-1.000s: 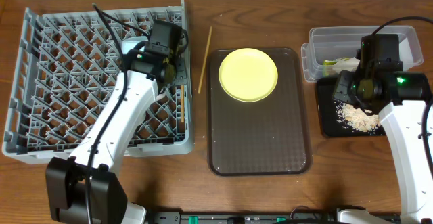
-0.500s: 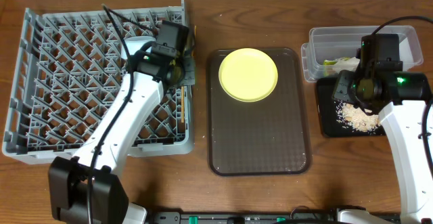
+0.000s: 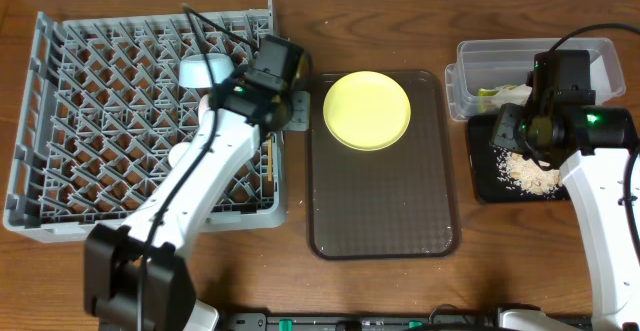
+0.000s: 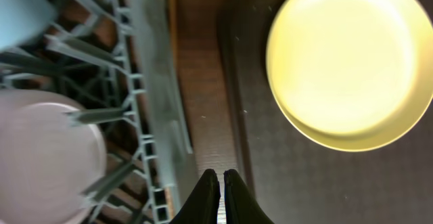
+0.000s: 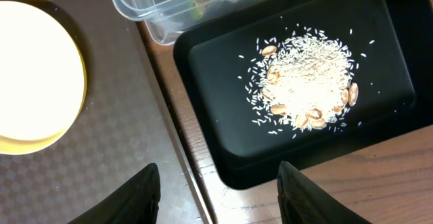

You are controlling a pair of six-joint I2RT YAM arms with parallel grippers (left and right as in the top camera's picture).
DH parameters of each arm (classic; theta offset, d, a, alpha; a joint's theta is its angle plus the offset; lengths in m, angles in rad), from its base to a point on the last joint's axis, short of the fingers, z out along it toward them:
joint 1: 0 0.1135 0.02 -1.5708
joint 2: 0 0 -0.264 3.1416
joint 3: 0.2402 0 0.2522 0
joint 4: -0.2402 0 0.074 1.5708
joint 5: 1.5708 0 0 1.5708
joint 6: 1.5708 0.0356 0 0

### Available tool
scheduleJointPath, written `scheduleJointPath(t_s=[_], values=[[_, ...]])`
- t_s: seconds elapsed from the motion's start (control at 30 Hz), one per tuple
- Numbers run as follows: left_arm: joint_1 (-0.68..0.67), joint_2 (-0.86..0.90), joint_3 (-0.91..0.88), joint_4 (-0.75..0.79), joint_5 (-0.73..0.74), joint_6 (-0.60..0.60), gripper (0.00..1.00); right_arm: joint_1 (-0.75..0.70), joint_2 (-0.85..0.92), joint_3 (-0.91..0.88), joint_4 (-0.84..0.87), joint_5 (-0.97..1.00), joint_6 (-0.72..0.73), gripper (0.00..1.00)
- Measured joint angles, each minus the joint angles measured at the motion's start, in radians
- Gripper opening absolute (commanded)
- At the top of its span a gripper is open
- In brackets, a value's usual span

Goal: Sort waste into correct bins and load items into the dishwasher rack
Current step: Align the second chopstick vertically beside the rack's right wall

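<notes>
The grey rack (image 3: 60, 121) holds a light-blue bowl (image 3: 205, 69), a white bowl (image 4: 40, 156) and one chopstick (image 3: 270, 161). My left gripper (image 4: 220, 174) is shut and empty, above the table strip between the rack's right edge (image 4: 152, 82) and the brown tray; it also shows in the overhead view (image 3: 291, 109). The yellow plate (image 3: 366, 109) lies on that tray. My right gripper (image 5: 218, 176) is open and empty, over the black tray's left edge (image 5: 216, 136). Rice scraps (image 5: 304, 82) lie in the black tray. The clear tub (image 3: 560, 56) holds the green-and-orange packet (image 3: 490, 96).
The brown serving tray (image 3: 385, 201) lies in the middle between the rack and the bins. Bare wooden table runs along the front edge. The black tray (image 3: 490, 186) and clear tub sit close together at the right.
My left arm has swung right, from over the rack's upper right part to its right edge beside the brown tray, uncovering the light-blue bowl. The right arm has not moved.
</notes>
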Motion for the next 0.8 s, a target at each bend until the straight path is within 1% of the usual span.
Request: scheduleJointPath(t_s=[0.23,0.37,0.5,0.8], values=[[-0.037,0.117,0.000,0.008,0.003,0.000,0.07,0.000,0.000,0.000,0.002,0.000,0.000,0.54],[-0.027,0.155,-0.002,0.017,-0.057,0.000,0.07,0.000,0.000,0.000,0.002,0.000,0.000,0.53],[0.011,0.160,-0.002,0.018,-0.103,0.000,0.07,0.000,0.000,0.000,0.002,0.000,0.000,0.53],[0.109,0.160,-0.002,0.006,-0.070,-0.003,0.07,0.000,0.000,0.000,0.002,0.000,0.000,0.54]])
